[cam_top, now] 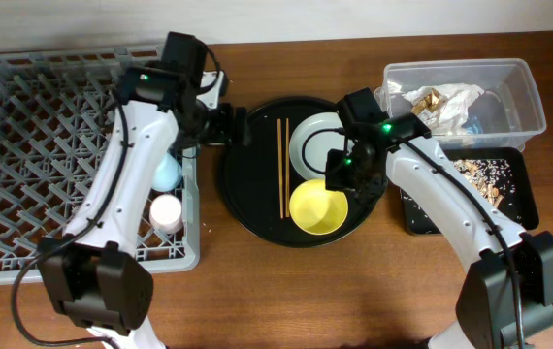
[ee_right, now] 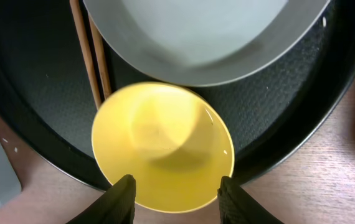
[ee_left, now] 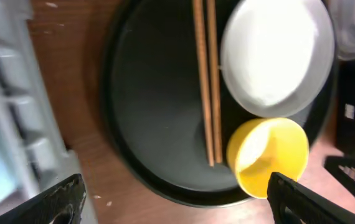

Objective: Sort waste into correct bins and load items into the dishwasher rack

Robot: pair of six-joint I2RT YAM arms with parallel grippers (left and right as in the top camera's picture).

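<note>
Crumpled white napkins [cam_top: 443, 100] and brown scraps [cam_top: 485, 174] were binned, small light blue cup [cam_top: 166, 173] and small pink cup [cam_top: 166, 211] in the grey plastic dishwasher rack [cam_top: 24, 145] — yellow bowl [ee_right: 162, 146], pale grey-green round plate [cam_top: 310, 141], thin wooden chopsticks [cam_top: 282, 165] not yet off the round black tray [cam_top: 247, 194], right gripper [ee_right: 176, 188] part open over the bowl, left gripper [ee_left: 177, 191] open too, both empty.

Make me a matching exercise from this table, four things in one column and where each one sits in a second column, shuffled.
Column A
1. yellow bowl
2. light blue cup
3. crumpled napkins
4. food scraps

Column B
a. in the clear tub
b. on the round black tray
c. in the shallow black rectangular tray
d. in the grey rack

Pairs: 1-b, 2-d, 3-a, 4-c.
</note>
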